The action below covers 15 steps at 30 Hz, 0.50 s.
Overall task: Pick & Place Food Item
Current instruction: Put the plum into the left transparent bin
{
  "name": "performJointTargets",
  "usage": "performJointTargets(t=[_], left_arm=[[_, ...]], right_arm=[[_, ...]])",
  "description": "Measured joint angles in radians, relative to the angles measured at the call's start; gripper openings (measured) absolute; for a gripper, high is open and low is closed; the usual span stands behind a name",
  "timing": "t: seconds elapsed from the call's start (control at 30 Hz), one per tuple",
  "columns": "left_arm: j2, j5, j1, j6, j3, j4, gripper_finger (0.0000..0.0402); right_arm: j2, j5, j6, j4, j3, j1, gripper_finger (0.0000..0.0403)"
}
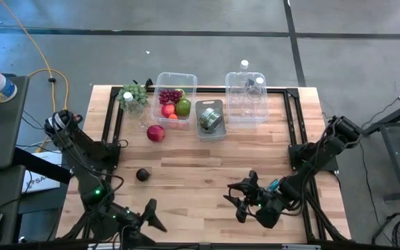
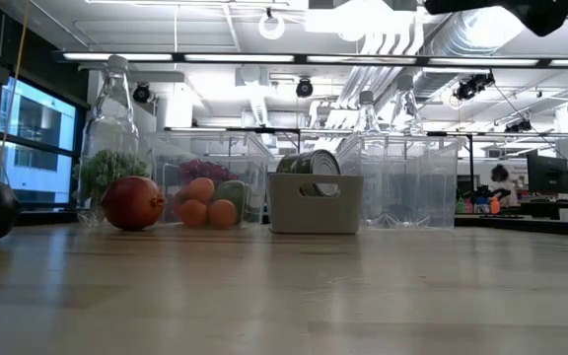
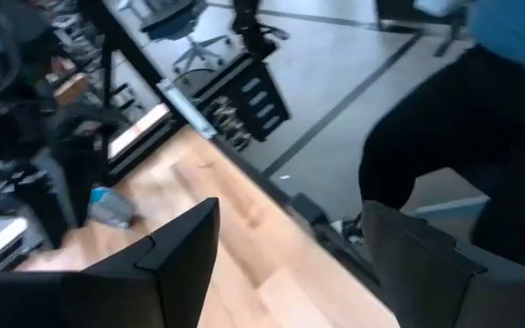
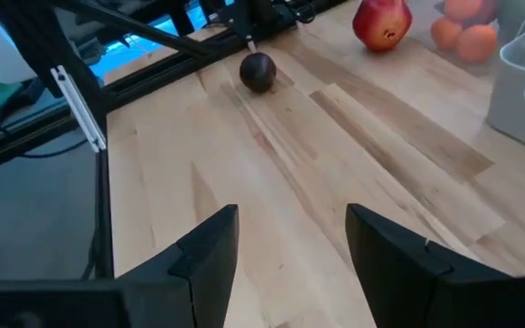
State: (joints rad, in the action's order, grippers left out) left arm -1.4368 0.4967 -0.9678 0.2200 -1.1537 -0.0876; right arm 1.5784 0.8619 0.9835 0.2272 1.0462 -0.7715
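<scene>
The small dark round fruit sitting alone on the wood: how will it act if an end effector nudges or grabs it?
The small dark round fruit looks nearly spherical and sits free on the bare table, so a nudge would probably send it rolling. Its skin looks smooth, so it may slip out of an off-centre pinch. It is likely light and fairly firm.

Bright even overhead light from ceiling strip lights [image 2: 294, 59] (some glare), soft shadows; left wrist view is motion-blurred, so details there are probably unreliable.

High view overhead; low view table-level; both share pomegranate [image 1: 155, 132] [image 2: 132, 203].
</scene>
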Motion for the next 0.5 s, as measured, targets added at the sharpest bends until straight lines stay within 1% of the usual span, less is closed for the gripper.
performJointTargets(t=[0.1, 0.23, 0.4, 0.5], left_arm=[[0.000, 0.006, 0.026, -0.056, 0.000, -0.015, 0.0280], [0.000, 0.006, 0.078, -0.120, 0.000, -0.082, 0.0328], [0.000, 0.033, 0.128, -0.134, 0.000, -0.090, 0.0387], [0.000, 0.037, 0.142, -0.143, 0.000, -0.101, 0.0396]], right_arm=[[0.000, -0.038, 0.008, 0.000, 0.000, 0.010, 0.0193], [0.000, -0.061, 0.013, 0.001, 0.000, 0.008, 0.0193], [0.000, -0.081, 0.006, 0.000, 0.000, 0.008, 0.0193], [0.000, -0.100, 0.014, 0.001, 0.000, 0.002, 0.0193]])
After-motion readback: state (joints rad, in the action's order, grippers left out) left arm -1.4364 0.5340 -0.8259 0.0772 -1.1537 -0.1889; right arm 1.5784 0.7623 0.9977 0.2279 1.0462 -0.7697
